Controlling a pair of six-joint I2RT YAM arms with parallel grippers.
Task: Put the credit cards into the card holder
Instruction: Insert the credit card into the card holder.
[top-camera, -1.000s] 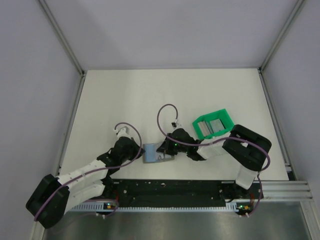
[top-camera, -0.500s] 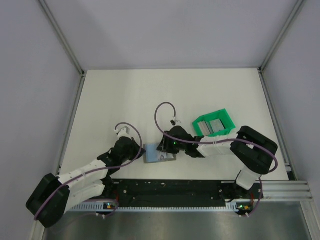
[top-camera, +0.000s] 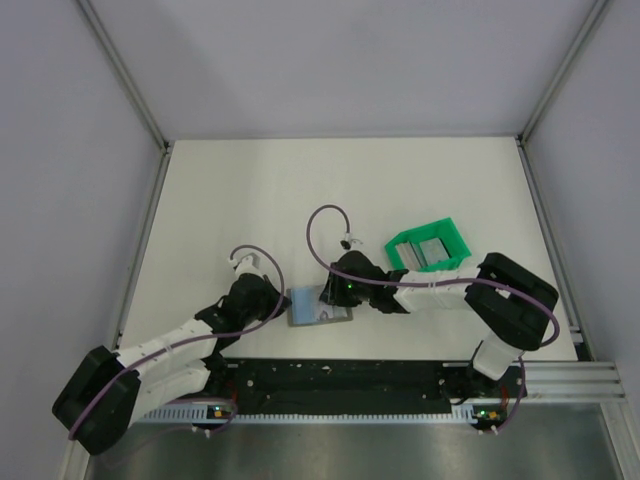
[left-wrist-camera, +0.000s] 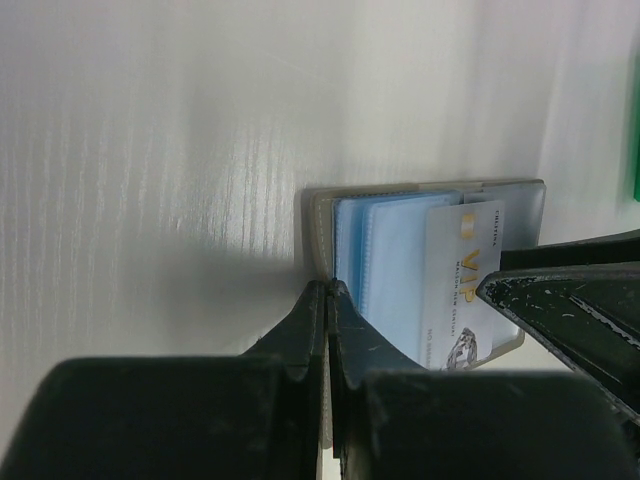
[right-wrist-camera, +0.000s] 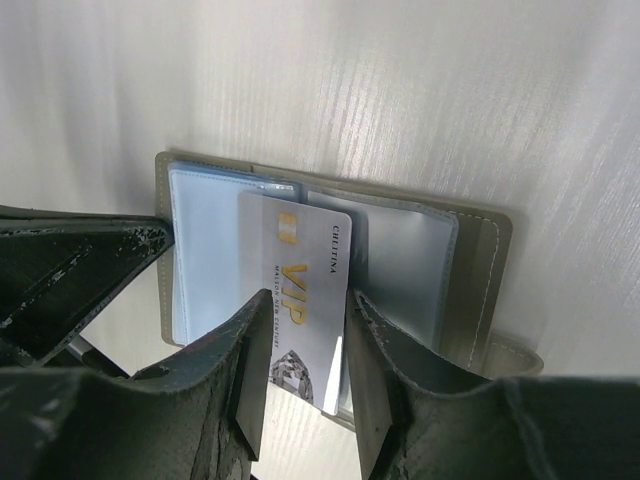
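Observation:
The card holder (top-camera: 318, 306) lies open near the table's front edge, with light blue sleeves (right-wrist-camera: 210, 240) inside a grey cover. My left gripper (left-wrist-camera: 328, 288) is shut on the cover's left edge. A grey credit card (right-wrist-camera: 300, 300) printed VIP lies partly in a sleeve, and its near end lies within the holder. My right gripper (right-wrist-camera: 306, 303) is closing on it, one finger on each side of the card. More grey credit cards (top-camera: 428, 250) lie in the green tray (top-camera: 408, 268).
The green tray stands right of the holder, behind my right forearm. The table's front rail (top-camera: 340, 375) runs just below the holder. Purple cables (top-camera: 322, 225) loop above both wrists.
My right gripper has opened and is now closing on the VIP card, which rests in the holder. The right arm has shifted slightly right. The left arm has not moved.

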